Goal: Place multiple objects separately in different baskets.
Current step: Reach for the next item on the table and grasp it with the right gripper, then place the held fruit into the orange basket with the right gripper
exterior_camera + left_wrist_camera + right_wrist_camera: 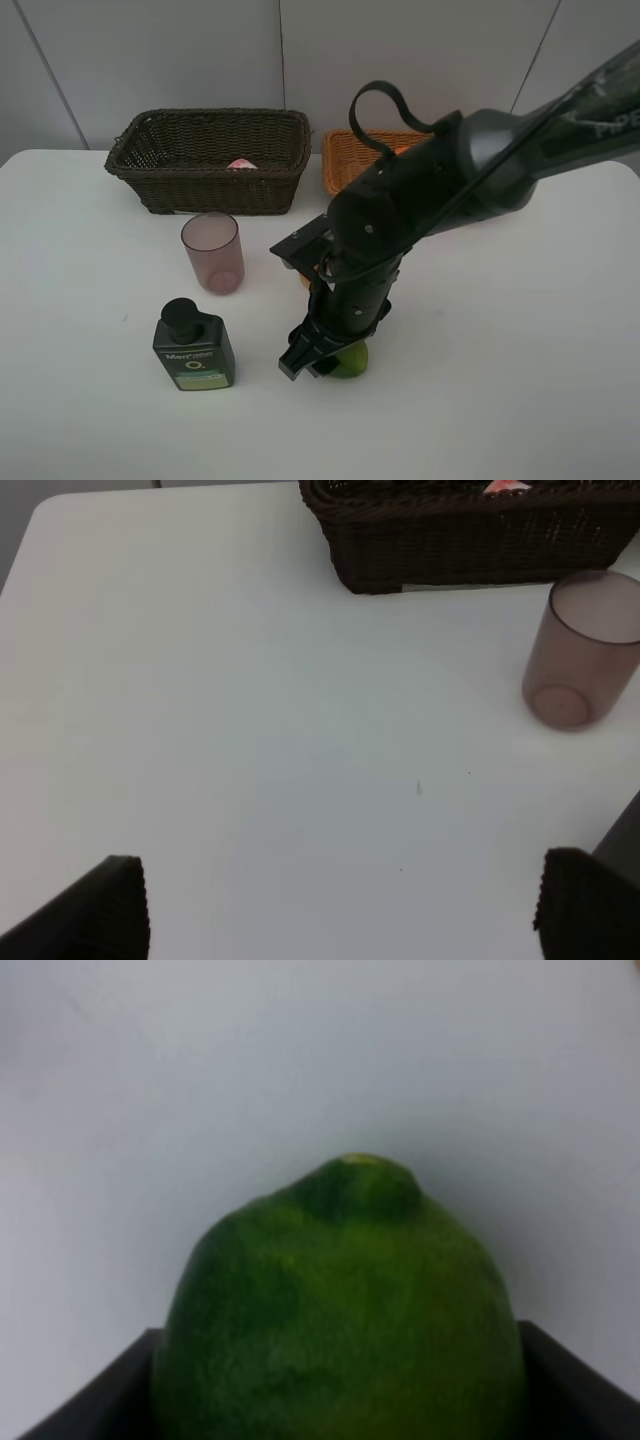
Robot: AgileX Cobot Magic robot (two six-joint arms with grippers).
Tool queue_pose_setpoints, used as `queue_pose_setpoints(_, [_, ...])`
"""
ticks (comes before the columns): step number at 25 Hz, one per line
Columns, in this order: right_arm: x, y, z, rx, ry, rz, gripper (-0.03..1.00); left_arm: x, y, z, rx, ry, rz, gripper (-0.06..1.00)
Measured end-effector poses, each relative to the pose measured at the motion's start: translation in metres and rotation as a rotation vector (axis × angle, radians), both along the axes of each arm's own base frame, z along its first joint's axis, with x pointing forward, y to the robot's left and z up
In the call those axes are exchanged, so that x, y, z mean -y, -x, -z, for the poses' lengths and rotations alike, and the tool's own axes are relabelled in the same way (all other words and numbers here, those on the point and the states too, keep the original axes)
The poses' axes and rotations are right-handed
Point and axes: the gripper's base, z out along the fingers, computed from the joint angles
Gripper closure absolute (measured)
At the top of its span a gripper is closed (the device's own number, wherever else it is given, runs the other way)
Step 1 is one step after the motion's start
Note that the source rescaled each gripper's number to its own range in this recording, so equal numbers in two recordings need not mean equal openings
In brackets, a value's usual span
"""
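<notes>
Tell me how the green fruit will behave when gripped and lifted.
The green fruit looks rounded with a nub on one end, so it would probably roll if nudged. Its dimpled rind should give fair grip; its full, undented shape suggests it is firm.

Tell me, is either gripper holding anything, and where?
Left gripper: open, nothing. Right gripper flanks the green fruit at its sides, on the table; firm grip cannot be told.
</notes>
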Motion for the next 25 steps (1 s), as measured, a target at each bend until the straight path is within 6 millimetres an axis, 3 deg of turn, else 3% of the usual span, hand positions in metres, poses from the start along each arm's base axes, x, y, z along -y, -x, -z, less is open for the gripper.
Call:
queue_pose_setpoints(19, [0.000,0.000,-0.001,0.006,0.003,-0.007,0.46,0.000,0.000,0.000,0.000,0.000,0.000,-0.06])
queue_pose_setpoints(25, [-0.003,-0.004,-0.036,0.037,-0.019,0.000,0.46,0.000,0.000,0.000,0.000,0.000,0.000,-0.06])
